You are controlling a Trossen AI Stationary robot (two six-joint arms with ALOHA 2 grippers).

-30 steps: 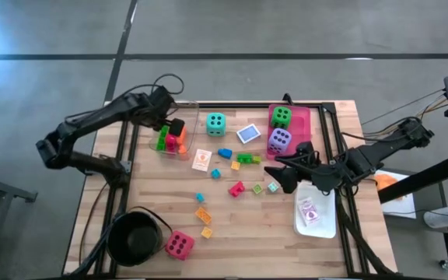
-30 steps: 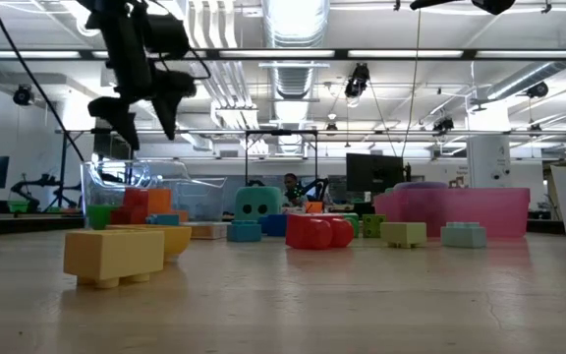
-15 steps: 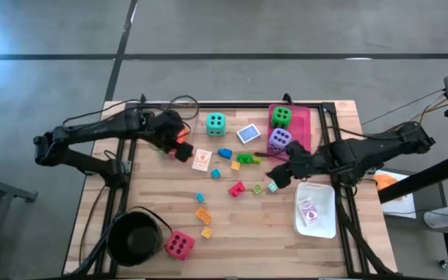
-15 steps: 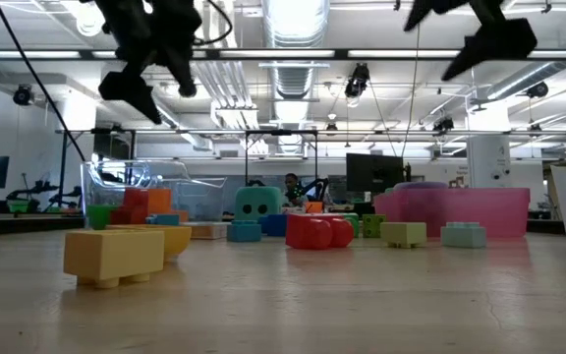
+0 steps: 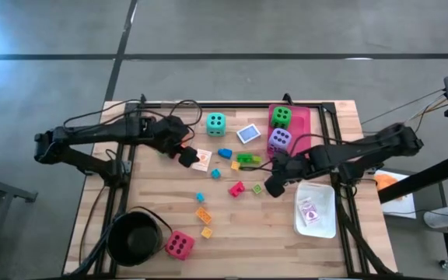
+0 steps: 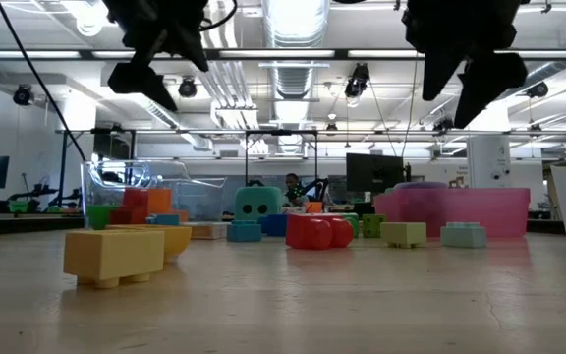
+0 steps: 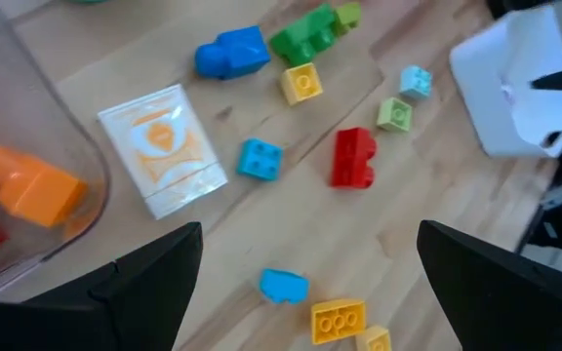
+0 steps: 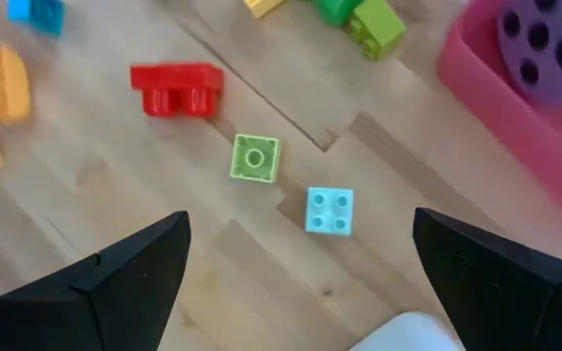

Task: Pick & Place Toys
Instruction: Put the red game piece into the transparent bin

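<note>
Two grippers hang above the table with their fingers spread wide and nothing between them. Nearest the front edge in the high view sits the pink-red die (image 5: 179, 245), just beside the round black pot (image 5: 134, 236), with a yellow block (image 5: 206, 232) and an orange block (image 5: 202, 215) a little farther in. At the right edge lies the white tray (image 5: 317, 211) with a small card in it. Mid-table, the right gripper (image 5: 274, 178) hovers over a scatter of small blocks: the red block (image 8: 176, 89), a light green block (image 8: 256, 157) and a pale blue block (image 8: 329, 211) lie below its fingers, none touched. The left gripper (image 5: 183, 152) hangs over the orange picture card (image 7: 162, 149), beside the clear tray (image 7: 27, 117) holding orange and red blocks. Farther back stand the teal die (image 5: 215, 123), a blue card (image 5: 247, 134), and the pink tray (image 5: 302, 124) with the purple die (image 5: 279, 140) and green die (image 5: 281, 117) inside.
</note>
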